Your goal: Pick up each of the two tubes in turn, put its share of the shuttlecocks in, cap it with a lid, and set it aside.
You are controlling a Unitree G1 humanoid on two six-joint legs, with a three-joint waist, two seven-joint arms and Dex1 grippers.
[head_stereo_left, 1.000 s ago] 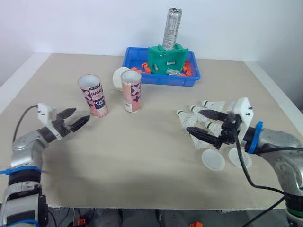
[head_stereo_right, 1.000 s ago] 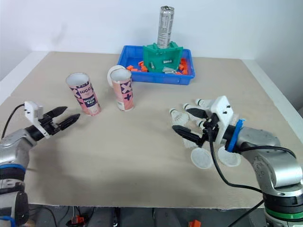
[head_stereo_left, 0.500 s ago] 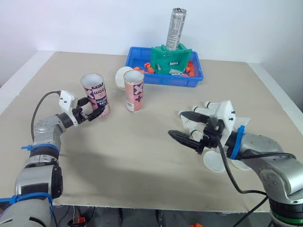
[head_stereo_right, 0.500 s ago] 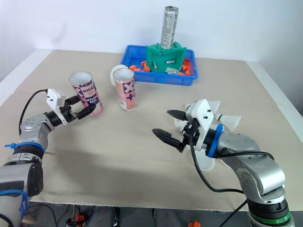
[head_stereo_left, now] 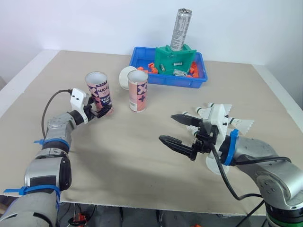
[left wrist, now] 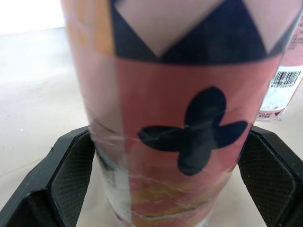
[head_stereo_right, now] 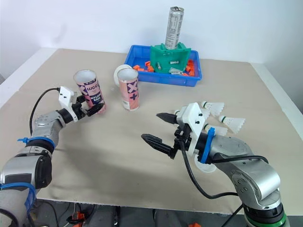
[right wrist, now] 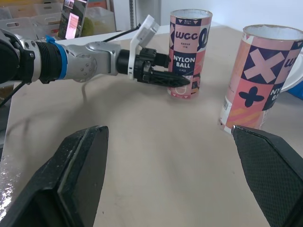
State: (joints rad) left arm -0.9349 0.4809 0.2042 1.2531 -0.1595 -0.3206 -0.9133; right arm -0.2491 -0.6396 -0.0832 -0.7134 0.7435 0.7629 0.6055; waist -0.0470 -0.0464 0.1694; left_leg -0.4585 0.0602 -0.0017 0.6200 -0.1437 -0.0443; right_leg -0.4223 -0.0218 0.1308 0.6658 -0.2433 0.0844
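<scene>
The pink and navy cardboard tube lettered WCC NYLON BALL [head_stereo_left: 98, 90] stands upright, open end up, on the left half of the beige surface [head_stereo_left: 137, 161]. My left gripper [head_stereo_left: 103, 109] is spread around its lower part, one black finger [left wrist: 71, 179] on each side. In the left wrist view the pads sit right at the tube's wall, though I cannot be sure they are touching it. The tube's base rests on the surface.

Just to its right stands the second pink cardboard tube with a navy cross and plus sign [head_stereo_left: 138, 91], also upright and open. The two tubes are near each other but apart. A round white lid [head_stereo_left: 125, 77] stands on edge just behind them, beside the second tube's rim.

My right gripper [head_stereo_left: 169, 127] hangs over the right half of the surface, well apart from both tubes. It is wide open and empty, and points towards the tubes. Near my right wrist lie white feathered shuttlecocks [head_stereo_left: 239, 124] on the surface. Part of a flat white lid [head_stereo_left: 214, 164] shows beneath my right forearm.

At the far edge sits a blue plastic tray [head_stereo_left: 165, 81] of small orange pieces. It holds a green block [head_stereo_left: 176, 57] with a tall silver can [head_stereo_left: 180, 29] standing upright on top.
</scene>
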